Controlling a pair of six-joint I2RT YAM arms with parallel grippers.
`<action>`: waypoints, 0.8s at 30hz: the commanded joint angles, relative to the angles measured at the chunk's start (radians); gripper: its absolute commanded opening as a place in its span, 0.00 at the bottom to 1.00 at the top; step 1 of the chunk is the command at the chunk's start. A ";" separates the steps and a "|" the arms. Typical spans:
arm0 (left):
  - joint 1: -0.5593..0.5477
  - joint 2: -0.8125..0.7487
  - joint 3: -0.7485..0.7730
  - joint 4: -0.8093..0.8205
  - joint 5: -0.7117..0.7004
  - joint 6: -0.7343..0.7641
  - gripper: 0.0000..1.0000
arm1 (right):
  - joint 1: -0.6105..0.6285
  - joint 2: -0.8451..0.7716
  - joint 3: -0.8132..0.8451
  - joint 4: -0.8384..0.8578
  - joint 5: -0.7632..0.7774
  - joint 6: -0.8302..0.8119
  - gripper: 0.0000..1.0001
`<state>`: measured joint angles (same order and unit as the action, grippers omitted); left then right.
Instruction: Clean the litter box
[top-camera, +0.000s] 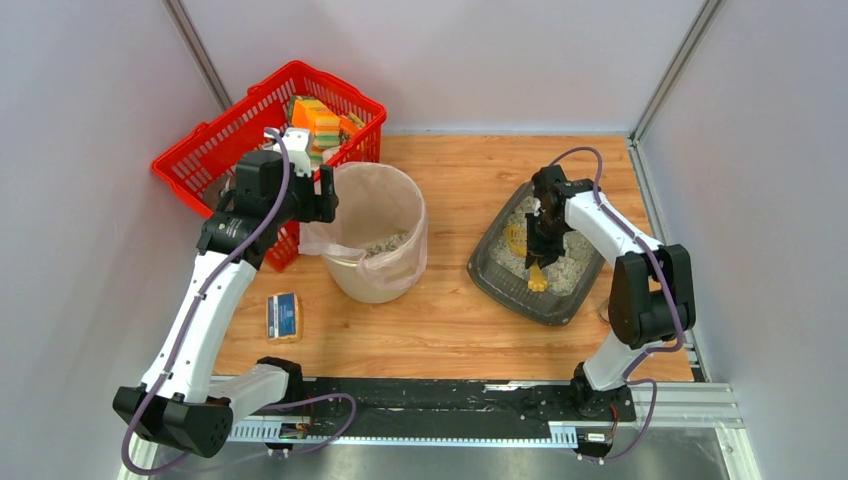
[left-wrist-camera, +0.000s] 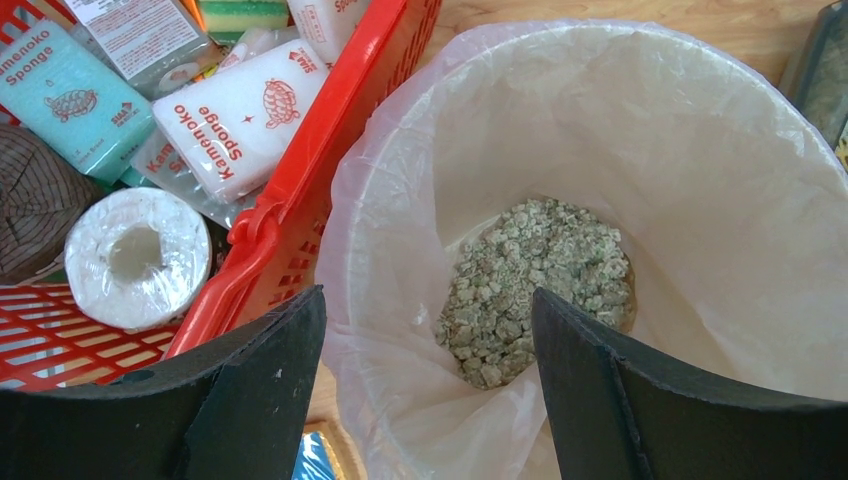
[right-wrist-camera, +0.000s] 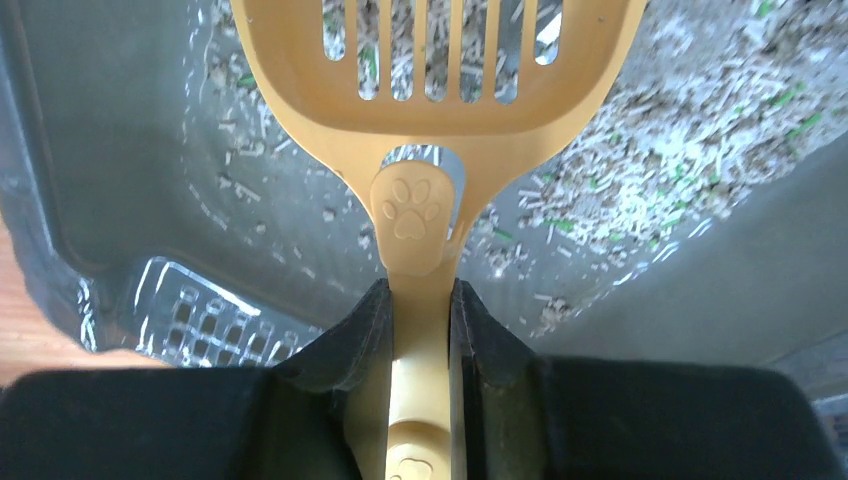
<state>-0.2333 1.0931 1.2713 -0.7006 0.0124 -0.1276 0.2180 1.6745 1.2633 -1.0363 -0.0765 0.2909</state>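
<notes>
"Comparing the views, what did only the overhead camera show?"

"The whole layout. The litter box (top-camera: 497, 272) sat on the right half of the wooden table (top-camera: 450, 330), in front of the right arm and well apart from the round bin (top-camera: 380, 285). A red basket (top-camera: 215, 150) stood just beside the bin at the far left, and a small blue-and-yellow pack (top-camera: 284, 316) lay alone near the left arm."

"And the wrist cameras?"

"The left one looked into the bin's clear liner (left-wrist-camera: 700, 150), where a clump of greenish-grey litter (left-wrist-camera: 540, 285) lay at the bottom. It also showed sponge packs (left-wrist-camera: 235, 120) in the basket. The right one showed pale litter (right-wrist-camera: 640, 170) spread over part of the tray's bare grey floor (right-wrist-camera: 150, 120)."

"The grippers?"

"The left gripper (left-wrist-camera: 430, 390) was spread wide over the bin's rim on the basket side, with nothing between its fingers. The right gripper (right-wrist-camera: 420, 300) was clamped on the handle of a yellow scoop (right-wrist-camera: 410, 210). The slotted head reached out past the fingertips, over the tray."

"Which way did the tray lie?"

"Flat, turned at an angle to the table edges, with one corner towards the arm bases. Which side was longer could not be told from above."
</notes>
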 joint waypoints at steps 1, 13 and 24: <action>0.005 -0.022 0.000 -0.008 0.001 0.002 0.83 | -0.009 0.019 -0.053 0.205 0.128 0.017 0.00; 0.006 0.044 0.017 -0.051 -0.005 0.011 0.83 | -0.009 -0.016 -0.157 0.419 0.182 0.036 0.00; 0.006 0.056 0.010 -0.040 0.018 0.002 0.82 | -0.009 -0.240 -0.292 0.398 0.188 0.042 0.00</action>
<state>-0.2329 1.1515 1.2697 -0.7464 0.0120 -0.1257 0.2169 1.5242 1.0088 -0.6498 0.0544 0.3157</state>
